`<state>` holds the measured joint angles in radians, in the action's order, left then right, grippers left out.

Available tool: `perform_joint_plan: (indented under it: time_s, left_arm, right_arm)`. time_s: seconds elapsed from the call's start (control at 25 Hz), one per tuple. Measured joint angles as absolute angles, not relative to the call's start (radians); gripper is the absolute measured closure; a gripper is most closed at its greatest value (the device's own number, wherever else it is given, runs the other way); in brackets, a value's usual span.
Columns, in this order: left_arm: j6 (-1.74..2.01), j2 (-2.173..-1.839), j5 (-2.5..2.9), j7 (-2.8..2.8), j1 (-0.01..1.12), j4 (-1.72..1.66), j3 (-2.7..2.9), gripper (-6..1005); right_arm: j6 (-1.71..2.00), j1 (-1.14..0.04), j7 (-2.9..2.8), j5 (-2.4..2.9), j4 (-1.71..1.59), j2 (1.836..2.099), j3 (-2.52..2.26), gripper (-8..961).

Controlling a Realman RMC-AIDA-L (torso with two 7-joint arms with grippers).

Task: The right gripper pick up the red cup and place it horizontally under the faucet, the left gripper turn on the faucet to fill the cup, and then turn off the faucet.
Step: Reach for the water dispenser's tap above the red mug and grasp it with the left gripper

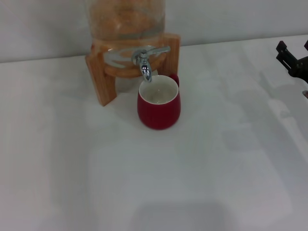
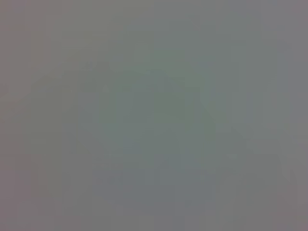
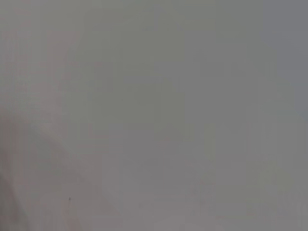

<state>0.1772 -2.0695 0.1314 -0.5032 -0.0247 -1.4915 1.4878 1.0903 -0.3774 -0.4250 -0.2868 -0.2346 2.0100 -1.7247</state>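
The red cup [image 1: 159,108] stands upright on the white table directly under the spout of the chrome faucet [image 1: 144,60], with its handle toward the back right. The faucet's flat lever lies sideways across the front of the glass dispenser [image 1: 126,21]. I see no stream of water. My right gripper [image 1: 293,50] is at the far right edge of the head view, well away from the cup, open and empty. My left gripper is out of view. Both wrist views show only a plain grey surface.
The dispenser sits in a wooden stand [image 1: 103,79] at the back of the table [image 1: 144,183], close to the wall. The cup nearly touches the stand's front.
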Motion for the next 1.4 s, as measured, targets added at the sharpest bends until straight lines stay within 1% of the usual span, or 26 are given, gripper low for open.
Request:
perform_joint_plan:
  time_s: [0.08, 0.24, 0.52, 0.6, 0.64, 0.76, 0.88, 0.92, 1.08, 1.16, 1.24, 1.32, 1.4]
  left_arm:
    - [0.217, -2.057, 0.14, -0.57, -0.025, -1.474, 1.492, 169]
    - [0.258, -2.015, 0.234, -0.721, -0.012, -1.438, 1.505, 170]
    - [0.108, -2.0, 0.468, -0.828, 0.014, -1.494, 1.576, 170]
    - [0.058, -1.984, 0.483, -0.832, 0.025, -1.506, 1.606, 170]
    - [0.034, -1.966, 0.482, -0.833, 0.031, -1.513, 1.627, 170]
    - [0.013, -1.939, 0.473, -0.84, 0.037, -1.522, 1.65, 170]
    - [0.011, -1.932, 0.472, -0.841, 0.031, -1.536, 1.658, 169]
    - [0.011, -1.934, 0.474, -0.84, 0.027, -1.542, 1.658, 169]
    - [0.023, -1.971, 0.485, -0.833, 0.017, -1.539, 1.627, 169]
    - [0.046, -2.003, 0.494, -0.825, 0.016, -1.525, 1.599, 169]
    - [0.096, -2.047, 0.51, -0.812, 0.015, -1.502, 1.557, 169]
    - [0.165, -2.078, 0.531, -0.8, 0.014, -1.468, 1.518, 169]
    - [0.212, -2.081, 0.543, -0.792, 0.018, -1.436, 1.502, 169]
  right_arm:
    - [1.088, -0.378, -0.425, -0.287, -0.235, 2.01, -1.724, 124]
    - [1.087, -0.378, -0.425, -0.287, -0.235, 2.01, -1.725, 124]
    - [1.084, -0.377, -0.425, -0.287, -0.235, 2.009, -1.728, 124]
    - [1.083, -0.377, -0.425, -0.287, -0.235, 2.009, -1.729, 124]
    - [1.083, -0.377, -0.425, -0.286, -0.235, 2.009, -1.729, 124]
    - [1.083, -0.377, -0.425, -0.285, -0.235, 2.01, -1.73, 124]
    - [1.083, -0.377, -0.425, -0.284, -0.235, 2.01, -1.73, 124]
    - [1.083, -0.377, -0.425, -0.284, -0.235, 2.01, -1.73, 124]
    - [1.083, -0.376, -0.425, -0.284, -0.235, 2.01, -1.73, 124]
    - [1.083, -0.376, -0.425, -0.284, -0.235, 2.01, -1.73, 124]
    - [1.083, -0.376, -0.425, -0.284, -0.235, 2.011, -1.73, 124]
    - [1.083, -0.376, -0.425, -0.284, -0.235, 2.011, -1.73, 124]
    - [1.083, -0.377, -0.425, -0.284, -0.235, 2.011, -1.73, 124]
